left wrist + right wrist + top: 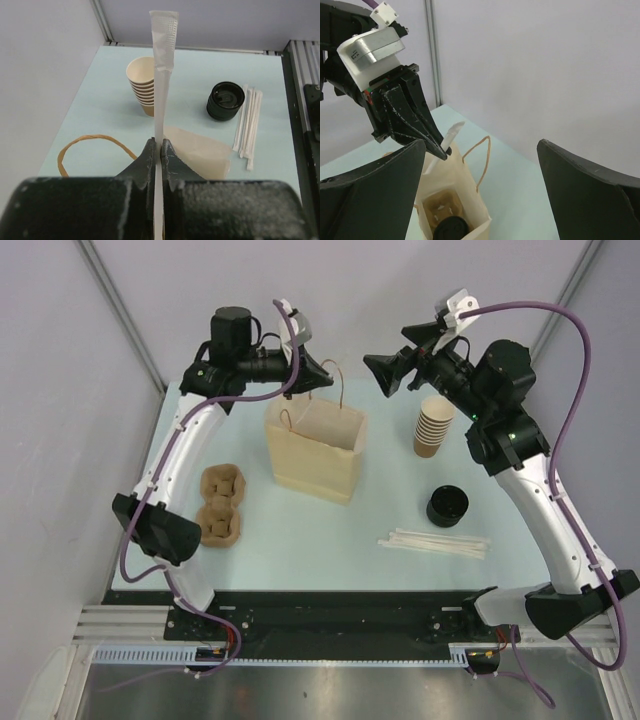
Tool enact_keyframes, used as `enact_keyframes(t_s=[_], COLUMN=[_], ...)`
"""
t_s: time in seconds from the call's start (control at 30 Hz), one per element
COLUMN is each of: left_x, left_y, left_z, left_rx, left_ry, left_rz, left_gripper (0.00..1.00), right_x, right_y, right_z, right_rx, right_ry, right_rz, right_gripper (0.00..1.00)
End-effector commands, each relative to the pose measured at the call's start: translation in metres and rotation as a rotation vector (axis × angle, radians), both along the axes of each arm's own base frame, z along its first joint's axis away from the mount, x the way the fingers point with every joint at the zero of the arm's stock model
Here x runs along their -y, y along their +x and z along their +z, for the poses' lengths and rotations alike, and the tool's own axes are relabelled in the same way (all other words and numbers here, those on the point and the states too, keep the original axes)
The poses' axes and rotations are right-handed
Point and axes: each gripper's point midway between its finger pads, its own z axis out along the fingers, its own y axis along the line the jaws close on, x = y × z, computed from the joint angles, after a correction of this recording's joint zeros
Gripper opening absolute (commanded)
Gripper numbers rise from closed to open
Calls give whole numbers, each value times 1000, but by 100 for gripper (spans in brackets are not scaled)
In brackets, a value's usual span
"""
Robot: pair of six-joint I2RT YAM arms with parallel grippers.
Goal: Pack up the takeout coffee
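The takeout coffee (451, 229) is found already lodged in the bottom of the open paper bag (310, 455), only its black lid being visible from the right wrist view, beside what appears to be a cardboard carrier. The bag is stood upright mid-worktop (300, 540). The left tool (160, 145) is clamped on a wrapped straw (163, 65), which is pinched at the fingertips and projects beyond them. This tool is held above the far rim of the bag mouth, so the cup lies below it and slightly toward the near side. The long axis of the straw is slanted, its free end raised, not yet aligned with the bag opening. The right tool (378, 375) is held with its jaws wide apart and nothing between them, just beyond the bag's far-right corner and clear of it. The left arm is judged the nearer to the bag mouth. The coming move is judged to depend on the straw being tipped down through the opening beside the cup.
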Motion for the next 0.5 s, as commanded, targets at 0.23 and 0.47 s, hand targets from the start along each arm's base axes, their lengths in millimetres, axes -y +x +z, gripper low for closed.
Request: enact_keyframes(t_s=[0.23, 0.47], left_x=[-14, -18], left_y=[4, 10], left_z=[-48, -68], left_rx=[56, 67], left_ry=[128, 120], left_rz=[-89, -83], left_gripper=[7, 9], right_x=[14, 14], right_y=[-4, -5], right_z=[10, 6], right_rx=[5, -5], right_ry=[2, -9], right_rz=[-36, -28], right_gripper=[100, 100])
